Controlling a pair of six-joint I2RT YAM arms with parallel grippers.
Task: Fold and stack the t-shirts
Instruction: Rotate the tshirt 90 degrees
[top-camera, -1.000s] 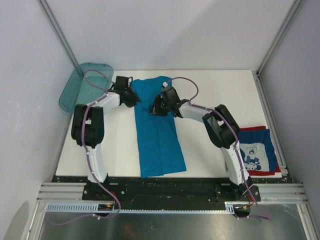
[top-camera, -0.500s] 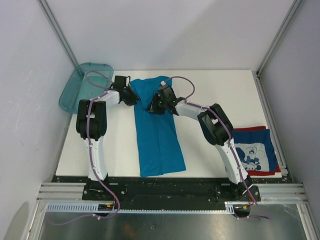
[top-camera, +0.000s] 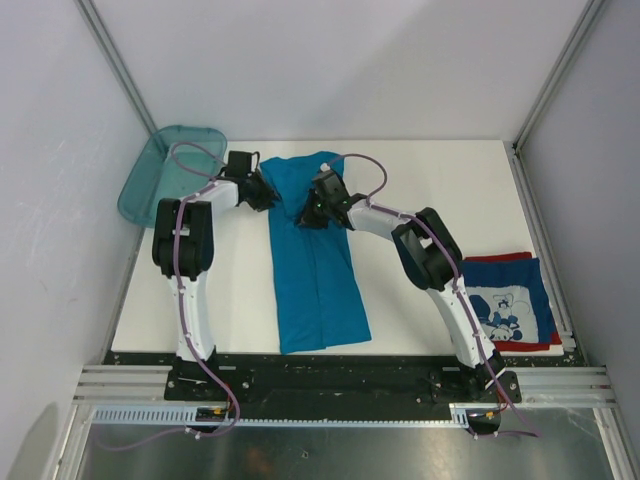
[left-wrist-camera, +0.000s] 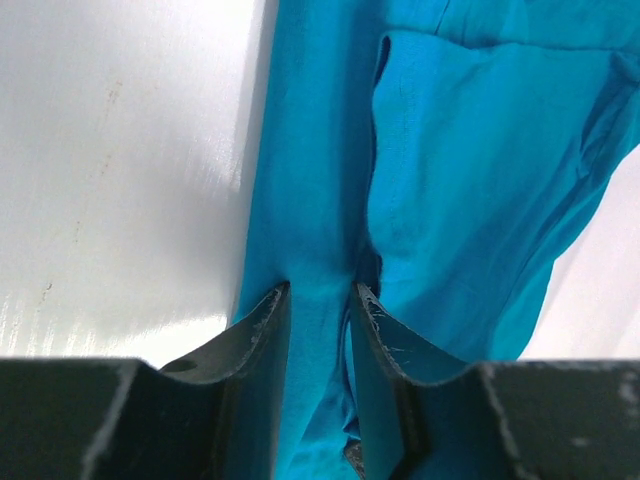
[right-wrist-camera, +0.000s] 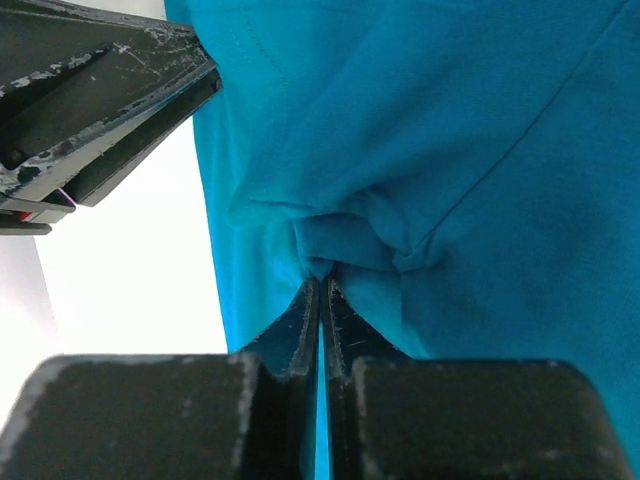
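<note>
The teal-blue t-shirt (top-camera: 315, 270) lies folded into a long strip down the middle of the table, collar end far. My left gripper (top-camera: 265, 192) is at its far left edge; in the left wrist view its jaws (left-wrist-camera: 318, 292) stand apart, astride a strip of the shirt's edge (left-wrist-camera: 318, 200). My right gripper (top-camera: 307, 213) sits on the shirt's upper part, and its fingers (right-wrist-camera: 320, 282) are shut on a bunched pinch of teal cloth (right-wrist-camera: 340, 235). The folded dark blue t-shirt (top-camera: 510, 305) with white cartoon print and red edge lies at the table's right edge.
A translucent teal plastic bin (top-camera: 160, 175) leans at the far left corner. The white table (top-camera: 430, 190) is walled by grey panels on three sides. In the right wrist view the left gripper's dark fingers (right-wrist-camera: 110, 90) show at the upper left, close by.
My right gripper's jaws have closed onto the teal shirt. Both arms have edged slightly farther along the shirt's collar end.
</note>
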